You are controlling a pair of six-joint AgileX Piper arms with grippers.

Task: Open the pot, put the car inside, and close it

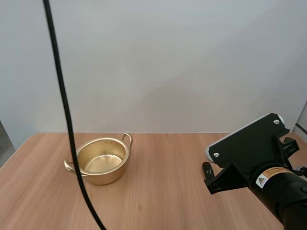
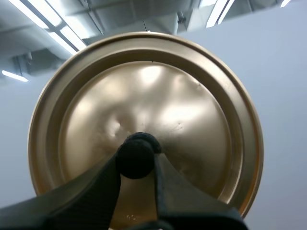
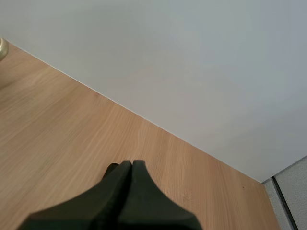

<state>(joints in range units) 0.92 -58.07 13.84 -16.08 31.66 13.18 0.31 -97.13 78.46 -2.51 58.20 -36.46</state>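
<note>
A gold pot (image 1: 101, 160) with two handles stands open and empty on the left part of the wooden table. Its gold lid (image 2: 182, 110) is held up off the table, its top side facing the left wrist camera. My left gripper (image 2: 136, 160) is shut on the lid's black knob (image 2: 135, 154). My right gripper (image 1: 207, 168) hovers low over the table's right side, well to the right of the pot. Its fingers (image 3: 125, 178) lie together as one dark wedge with nothing between them (image 3: 132, 164). A sliver of the pot's gold rim (image 3: 2, 48) shows far beyond the right gripper.
The wooden table (image 1: 163, 182) runs back to a plain pale wall. Bare wood lies between the pot and my right gripper, and in front of the pot.
</note>
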